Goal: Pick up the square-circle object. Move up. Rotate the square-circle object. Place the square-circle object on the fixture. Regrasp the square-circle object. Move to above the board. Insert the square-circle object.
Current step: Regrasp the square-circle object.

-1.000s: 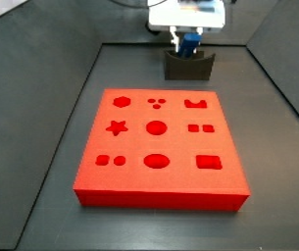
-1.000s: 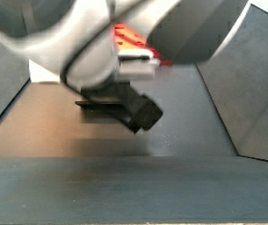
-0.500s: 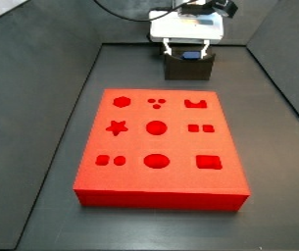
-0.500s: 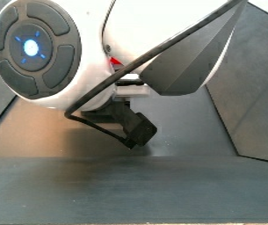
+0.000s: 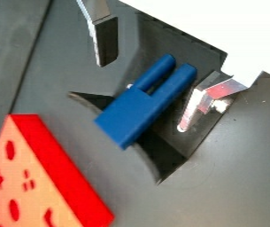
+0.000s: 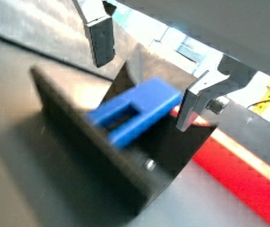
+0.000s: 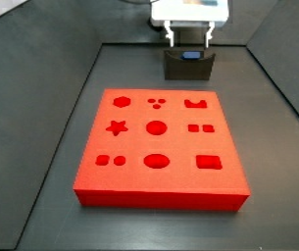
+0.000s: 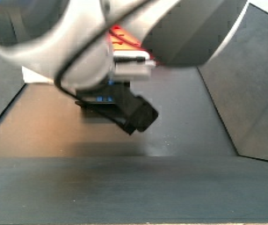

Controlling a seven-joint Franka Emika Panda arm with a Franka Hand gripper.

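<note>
The blue square-circle object (image 5: 147, 99) lies tilted in the notch of the dark fixture (image 5: 179, 155), its two prongs pointing up toward the wrist. In both wrist views my gripper (image 5: 150, 73) is open. Its silver fingers (image 5: 105, 40) stand on either side of the prong end, apart from it. The same piece (image 6: 132, 112) rests free on the fixture (image 6: 89, 151), below the gripper (image 6: 148, 71). In a side view the gripper (image 7: 188, 39) hangs just above the fixture (image 7: 187, 66) at the far end of the floor. The red board (image 7: 160, 148) lies in the middle.
The arm's body fills the upper part of a side view, with the fixture (image 8: 133, 112) and a strip of the board (image 8: 126, 37) showing. Dark walls enclose the floor. An edge of the board (image 5: 42, 182) lies close beside the fixture.
The gripper has let go of the blue piece, opened its fingers and risen a little above the fixture. The piece stays in the notch.
</note>
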